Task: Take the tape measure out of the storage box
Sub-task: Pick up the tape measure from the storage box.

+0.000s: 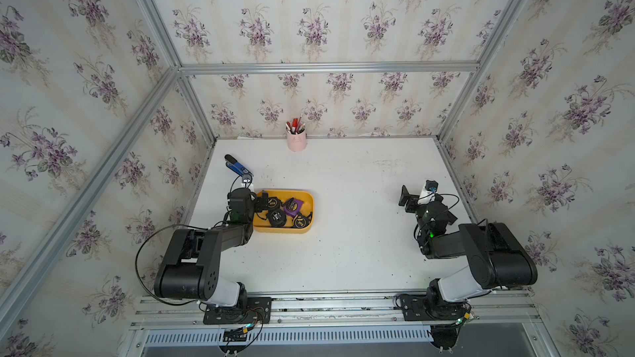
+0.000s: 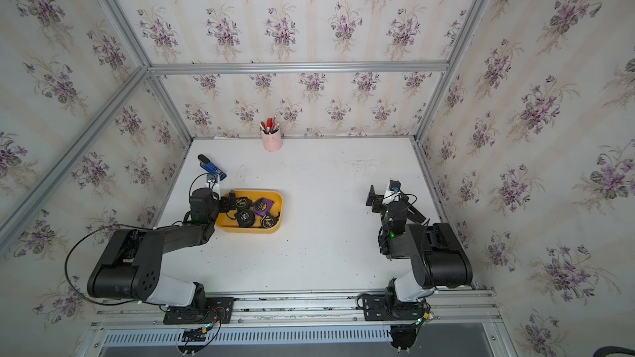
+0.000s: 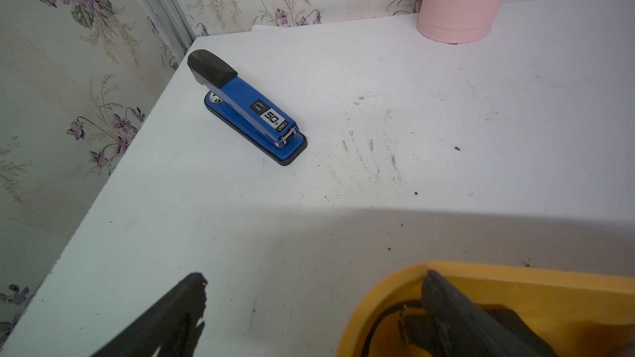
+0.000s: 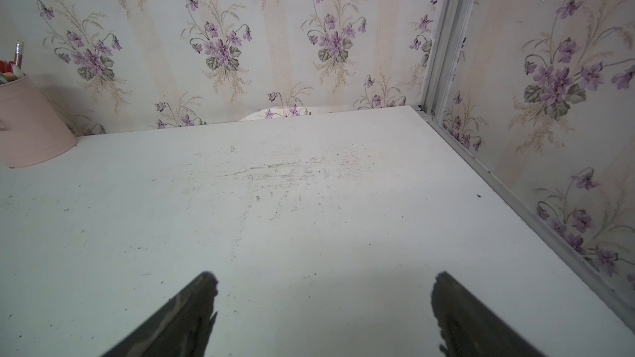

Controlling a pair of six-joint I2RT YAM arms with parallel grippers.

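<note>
The yellow storage box (image 1: 281,230) (image 2: 254,230) lies on the left half of the white table. It holds several tape measures: a purple one (image 1: 292,206) (image 2: 263,207), a black one (image 1: 276,216) (image 2: 245,217), and others with black and yellow cases. My left gripper (image 1: 261,200) (image 2: 232,200) (image 3: 315,278) is open and straddles the box's rim (image 3: 388,283) at its back left corner. One finger is over the bare table and the other is inside the box, and nothing is held. My right gripper (image 1: 407,199) (image 2: 372,200) (image 4: 325,279) is open over the bare table, far to the right.
A blue and black stapler (image 1: 237,164) (image 3: 247,111) lies behind the box near the left wall. A pink pen cup (image 1: 296,140) (image 4: 31,125) stands against the back wall. Papered walls with metal framing close in the table on three sides.
</note>
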